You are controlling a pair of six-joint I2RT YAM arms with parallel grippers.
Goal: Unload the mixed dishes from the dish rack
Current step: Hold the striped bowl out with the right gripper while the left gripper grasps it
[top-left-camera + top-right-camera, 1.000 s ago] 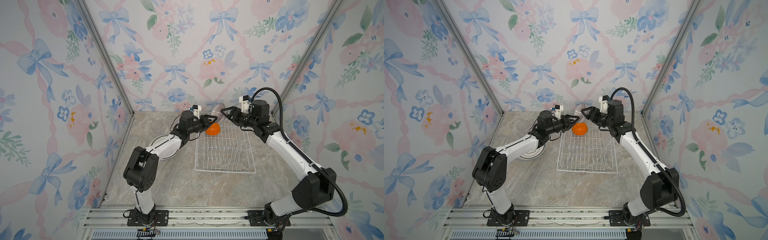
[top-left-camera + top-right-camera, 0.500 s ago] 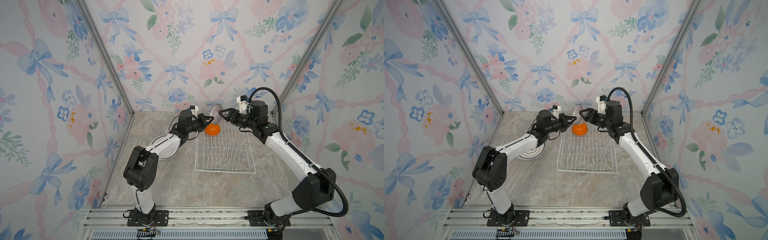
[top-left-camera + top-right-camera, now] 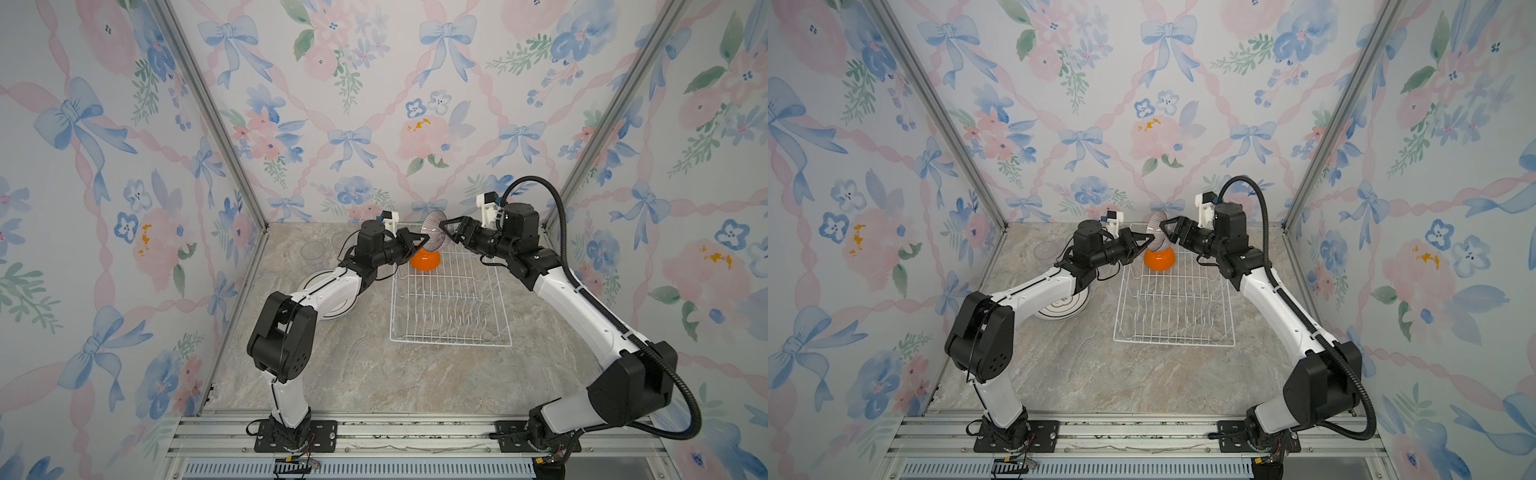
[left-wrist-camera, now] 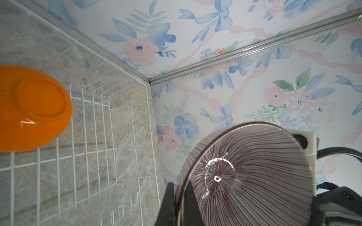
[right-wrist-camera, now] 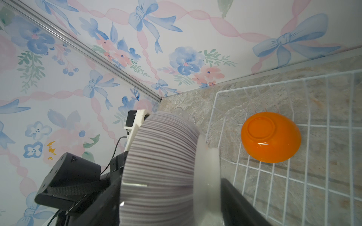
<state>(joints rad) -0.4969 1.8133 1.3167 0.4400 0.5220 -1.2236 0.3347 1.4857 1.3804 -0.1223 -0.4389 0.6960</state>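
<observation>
A small pale ribbed bowl (image 3: 434, 230) (image 3: 1158, 232) hangs on edge above the far end of the white wire dish rack (image 3: 451, 343) (image 3: 1173, 343). My left gripper (image 3: 426, 239) (image 4: 179, 185) is shut on its rim, one finger inside the bowl (image 4: 244, 172) and one outside. My right gripper (image 3: 446, 232) (image 5: 170, 178) straddles the bowl (image 5: 160, 160) from wall to foot, open, with a thin gap at the foot. An orange bowl (image 3: 424, 261) (image 4: 33, 109) (image 5: 270, 137) lies upside down in the rack's far left corner.
White plates (image 3: 328, 311) (image 3: 1063, 309) are stacked on the table left of the rack, partly under my left arm. Clear tumblers (image 3: 312, 249) (image 3: 1044, 249) stand near the back left corner. The rack's prongs (image 3: 453, 309) stand bare. Walls close in on three sides.
My left gripper has closed on the ribbed bowl's rim. The right gripper's jaws have spread wider around the bowl. Both arms have barely shifted.
</observation>
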